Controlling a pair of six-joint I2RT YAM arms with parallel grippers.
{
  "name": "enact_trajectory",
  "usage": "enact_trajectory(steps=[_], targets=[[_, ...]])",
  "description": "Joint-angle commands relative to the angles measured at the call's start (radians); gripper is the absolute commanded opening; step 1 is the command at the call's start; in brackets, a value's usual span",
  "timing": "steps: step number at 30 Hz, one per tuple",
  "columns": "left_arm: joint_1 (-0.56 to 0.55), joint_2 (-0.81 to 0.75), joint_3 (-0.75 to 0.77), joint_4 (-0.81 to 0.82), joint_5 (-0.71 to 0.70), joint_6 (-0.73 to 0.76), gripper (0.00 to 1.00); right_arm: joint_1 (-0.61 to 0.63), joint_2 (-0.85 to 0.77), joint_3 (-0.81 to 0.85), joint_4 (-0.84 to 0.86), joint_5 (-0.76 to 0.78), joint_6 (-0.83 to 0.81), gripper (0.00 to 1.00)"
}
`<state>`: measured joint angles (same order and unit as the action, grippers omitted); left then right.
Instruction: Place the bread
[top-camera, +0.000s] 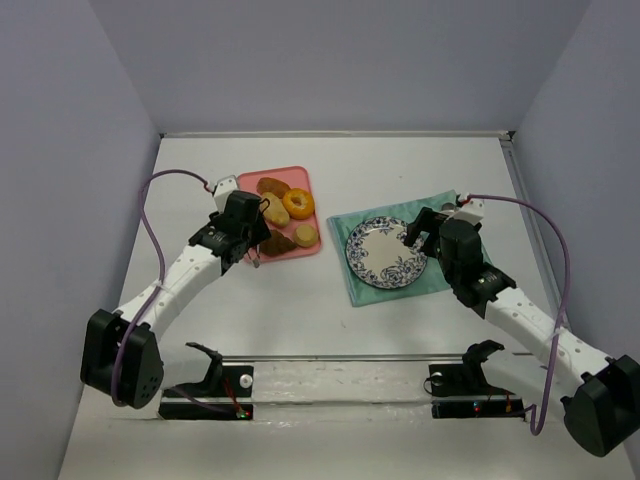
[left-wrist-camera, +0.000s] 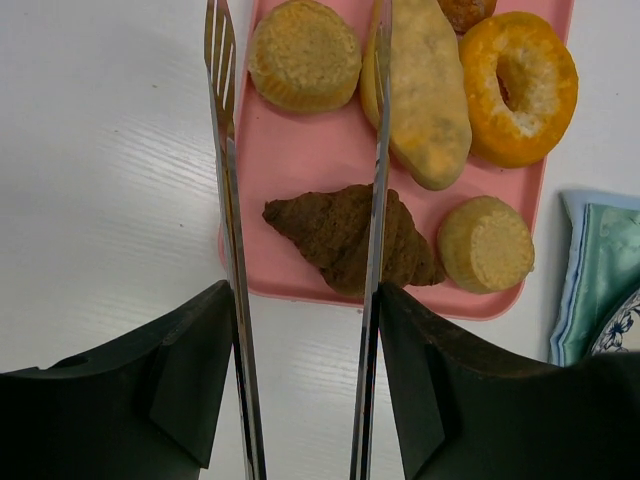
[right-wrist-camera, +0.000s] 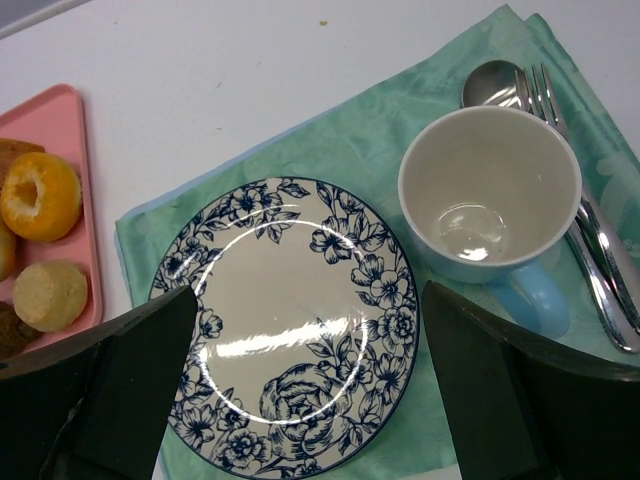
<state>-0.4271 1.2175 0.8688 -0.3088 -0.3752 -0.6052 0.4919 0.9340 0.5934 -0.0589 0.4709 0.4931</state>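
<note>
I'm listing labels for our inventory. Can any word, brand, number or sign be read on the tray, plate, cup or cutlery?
There is no readable text in any view.
The pink tray and the pastries: no label or mark.
The plate: only a blue flower pattern, no words.
The cup, cloth, fork and spoon: plain, no stamp shows.
</note>
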Motion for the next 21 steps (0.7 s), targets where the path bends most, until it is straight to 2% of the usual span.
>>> enact_trajectory(steps=[1,4,7,21], targets=[[0.004,0.031,0.045,0.062,0.033,0.034,0.67,0.005,-0.003,0.017,0.048,0.011,-0.014,1.0],[0.005,0.059,0.052,0.066,0.042,0.036,0.7,0.005,-0.003,0.016,0.048,0.023,-0.017,1.0],[0.005,0.071,0.052,0.05,0.016,0.025,0.66,0.005,-0.015,0.009,0.047,0.031,-0.018,1.0],[0.019,0.152,0.065,0.059,0.004,0.027,0.68,0.005,-0.021,0.003,0.047,0.061,-0.019,1.0]])
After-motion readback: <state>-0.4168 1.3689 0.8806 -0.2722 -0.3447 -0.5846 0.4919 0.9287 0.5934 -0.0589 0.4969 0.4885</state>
